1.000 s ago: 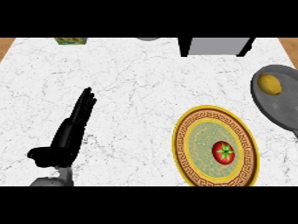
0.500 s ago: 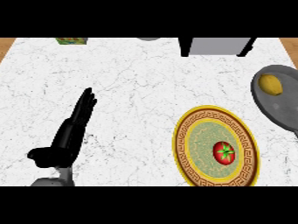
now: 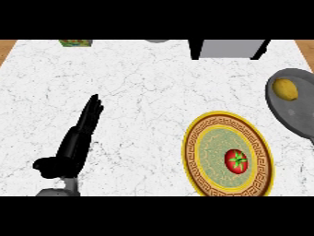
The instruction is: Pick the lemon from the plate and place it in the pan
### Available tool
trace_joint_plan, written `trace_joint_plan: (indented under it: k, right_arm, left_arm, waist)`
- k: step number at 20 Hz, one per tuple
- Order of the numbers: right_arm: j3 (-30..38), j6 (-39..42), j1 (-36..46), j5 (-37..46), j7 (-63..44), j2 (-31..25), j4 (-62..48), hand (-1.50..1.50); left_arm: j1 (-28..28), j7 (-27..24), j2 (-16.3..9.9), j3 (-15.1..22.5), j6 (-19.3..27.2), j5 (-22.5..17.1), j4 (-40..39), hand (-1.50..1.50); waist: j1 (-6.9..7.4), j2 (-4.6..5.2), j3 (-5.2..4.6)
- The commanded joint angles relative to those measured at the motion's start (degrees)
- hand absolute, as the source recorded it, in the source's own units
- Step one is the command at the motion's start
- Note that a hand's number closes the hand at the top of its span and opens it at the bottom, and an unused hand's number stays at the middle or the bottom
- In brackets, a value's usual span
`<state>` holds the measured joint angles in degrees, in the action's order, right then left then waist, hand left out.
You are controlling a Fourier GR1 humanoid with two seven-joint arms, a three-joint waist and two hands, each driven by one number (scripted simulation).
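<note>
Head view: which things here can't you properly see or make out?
- Right hand: shows nowhere in the head view.
- Green item, grey object and grey box: cut off by the top edge, so unidentifiable.
- Pan handle: runs off the right edge.
- Left hand: its forearm is cut by the lower edge.

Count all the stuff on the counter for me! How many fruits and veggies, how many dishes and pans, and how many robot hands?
Fruits and veggies: 2, a lemon and a tomato
Dishes and pans: 2, a plate and a pan
Robot hands: 1, the left robot hand, flat and open
Total: 5
Some things at the far edge are cut off; I left them out.
</note>
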<state>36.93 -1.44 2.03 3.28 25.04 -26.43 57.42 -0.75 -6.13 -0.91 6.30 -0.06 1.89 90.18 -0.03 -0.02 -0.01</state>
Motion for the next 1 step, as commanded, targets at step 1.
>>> trace_joint_plan:
  k: [1]
  right_arm:
    - [-0.5, -2.0, -3.0, 0.2, -3.4, 0.2, 7.0, -1.50]
  left_arm:
    - [3.6, 4.2, 0.9, 3.8, 2.0, 1.2, 7.2, 0.00]
  waist:
    - [-0.01, -0.09, -0.01]
